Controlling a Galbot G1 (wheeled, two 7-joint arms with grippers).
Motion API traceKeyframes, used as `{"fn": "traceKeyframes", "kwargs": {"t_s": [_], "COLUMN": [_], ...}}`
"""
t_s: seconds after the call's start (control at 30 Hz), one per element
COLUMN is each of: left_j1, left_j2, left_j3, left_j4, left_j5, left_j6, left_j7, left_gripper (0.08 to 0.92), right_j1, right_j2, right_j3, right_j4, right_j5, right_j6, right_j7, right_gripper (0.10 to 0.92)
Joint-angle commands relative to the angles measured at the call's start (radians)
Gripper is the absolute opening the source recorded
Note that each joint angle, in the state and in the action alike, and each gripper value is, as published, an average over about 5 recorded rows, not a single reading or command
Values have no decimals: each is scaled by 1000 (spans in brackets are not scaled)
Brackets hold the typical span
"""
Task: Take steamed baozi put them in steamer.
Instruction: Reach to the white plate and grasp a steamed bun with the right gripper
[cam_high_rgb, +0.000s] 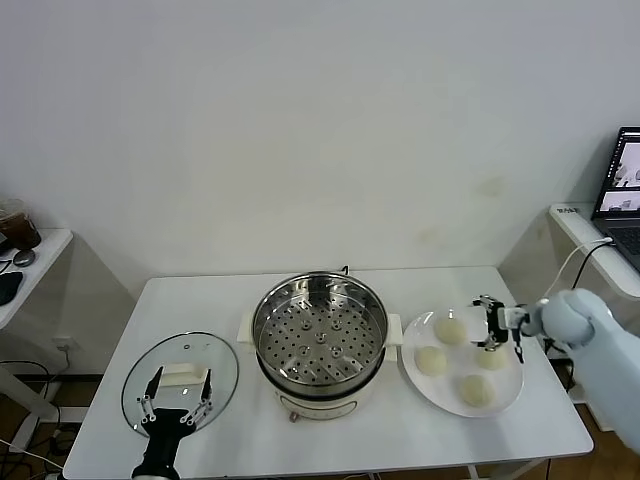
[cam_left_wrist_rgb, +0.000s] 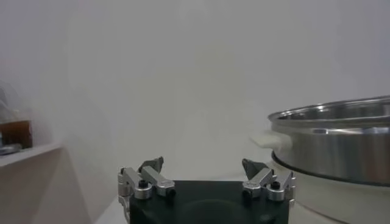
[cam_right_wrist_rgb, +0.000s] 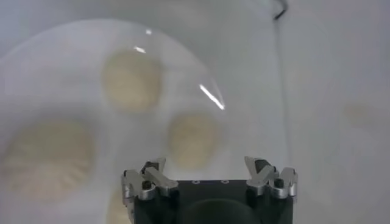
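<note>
Right gripper (cam_high_rgb: 497, 330) open over a baozi (cam_high_rgb: 490, 358) on the plate (cam_high_rgb: 418, 382), left gripper (cam_high_rgb: 176, 397) open by the lid (cam_high_rgb: 215, 362); off-centre closing may squash or roll the bun.
</note>
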Motion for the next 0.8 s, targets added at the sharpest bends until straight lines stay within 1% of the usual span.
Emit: {"fn": "traceKeyframes", "kwargs": {"t_s": [0.03,0.3,0.53,0.8], "left_j1": [7,11,10,9], "left_j2": [-1,-1,0,1], "left_j3": [-15,-29,-36,-44], "left_j4": [-6,-9,-8,-4], "left_j5": [17,20,19,18], "left_j6": [-23,-41,-49,-57], "left_j7": [5,10,11,11], "left_gripper": [823,823,823,823], "right_j1": [314,354,353,344], "right_j2": [81,160,202,241], "right_j3": [-345,-408,-417,-412], "right_j4": [-234,-318,-359,-399], "right_j5": [-28,-37,-41,-83], "right_j6": [22,29,21,13], "right_j7": [-151,-125,-88,-56], "right_gripper": [823,823,823,823]}}
